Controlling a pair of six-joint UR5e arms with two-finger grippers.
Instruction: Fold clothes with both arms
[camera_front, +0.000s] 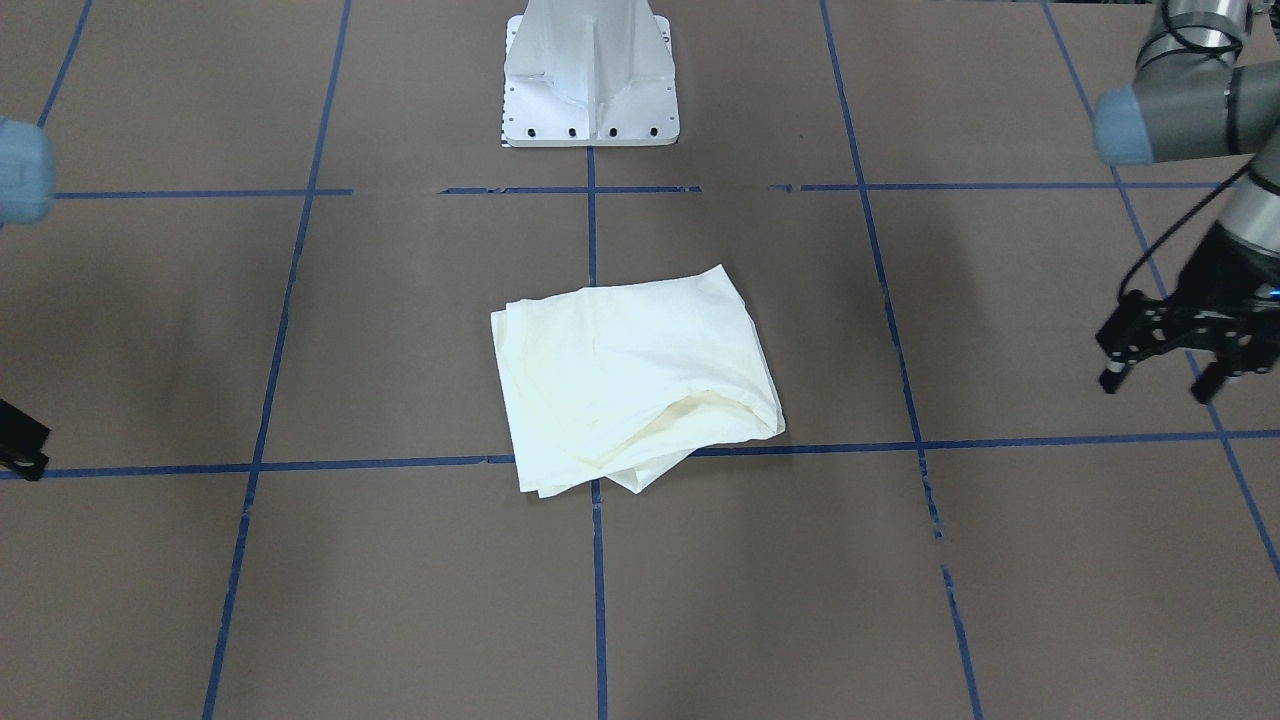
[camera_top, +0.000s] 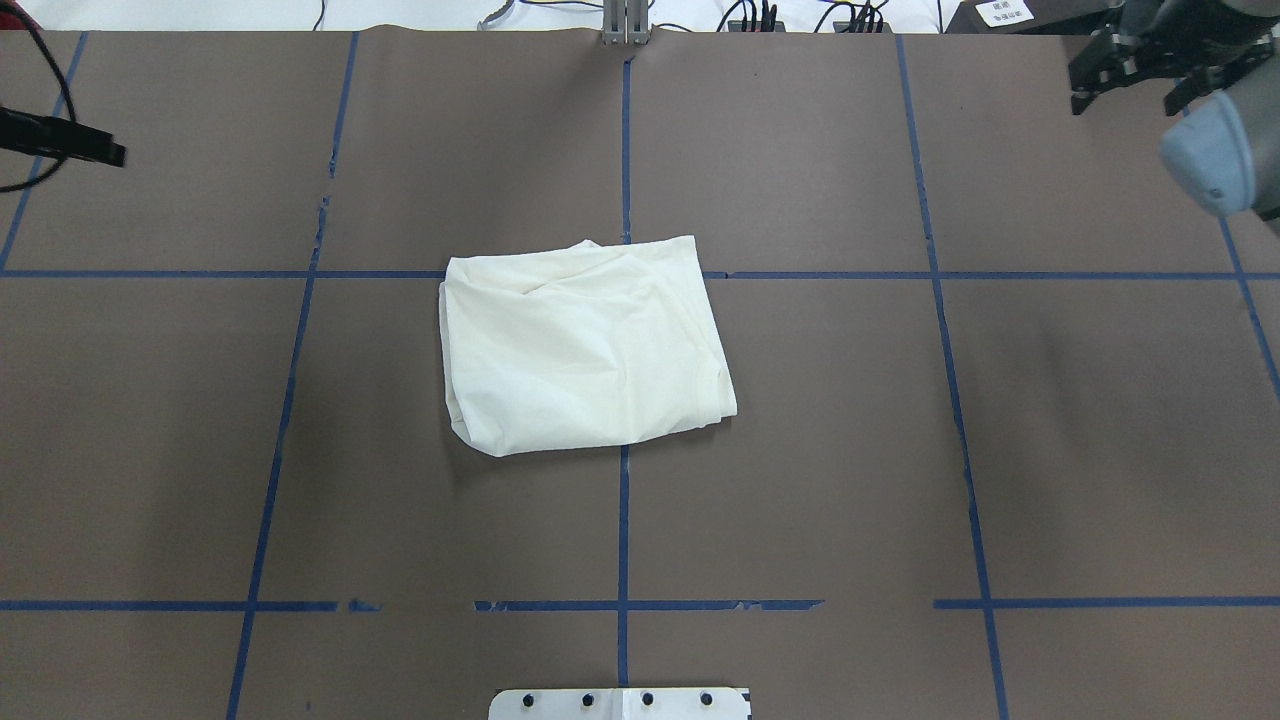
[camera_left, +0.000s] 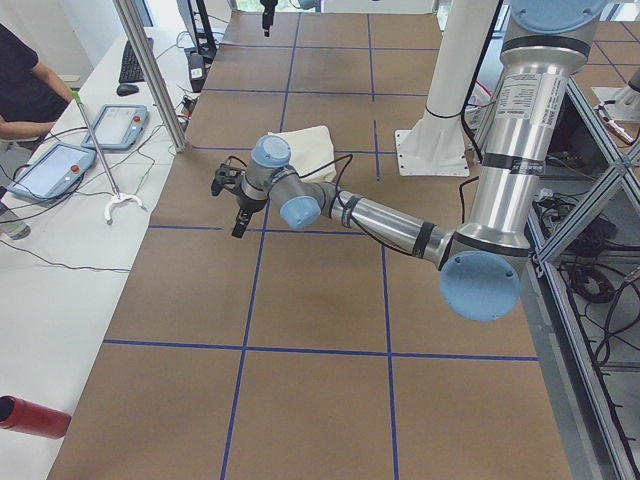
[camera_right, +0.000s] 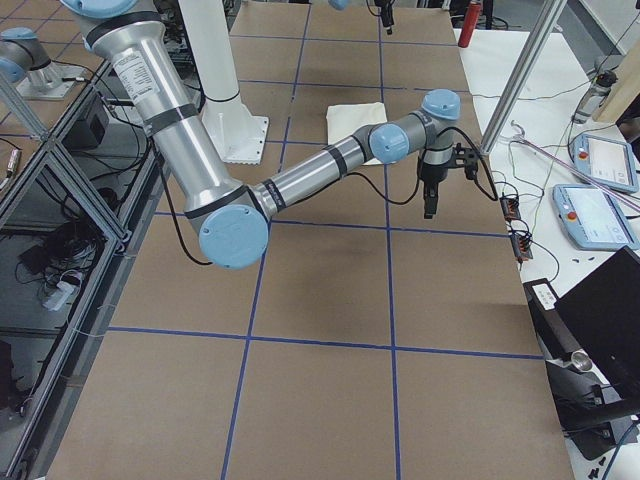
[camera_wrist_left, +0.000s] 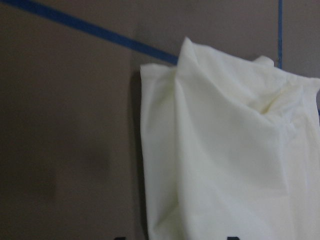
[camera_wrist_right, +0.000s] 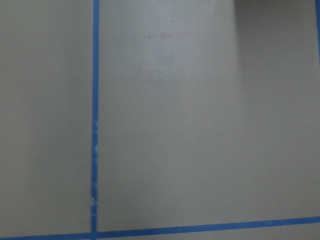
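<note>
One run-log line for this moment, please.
T-shirt: folded, table centre | left claw: open, off T-shirt | right claw: open, off T-shirt | status: fold looks done

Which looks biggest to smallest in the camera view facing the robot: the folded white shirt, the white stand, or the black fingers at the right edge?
1. Folded shirt, clearly largest.
2. White stand, though its top is cut off.
3. Left arm's fingers, smallest, partly cut off at the edge.

T-shirt (camera_top: 585, 345): plain cream-white on its exposed side. Tabletop (camera_top: 850, 450): matt grey-brown, ruled into squares by blue tape lines (camera_top: 622, 520). Left arm (camera_front: 1200, 100) and right arm (camera_top: 1205, 160): grey metal with light-blue joint caps. Left claw (camera_front: 1158, 375) and right claw (camera_top: 1128, 85): black. Pedestal (camera_front: 590, 80): white.
</note>
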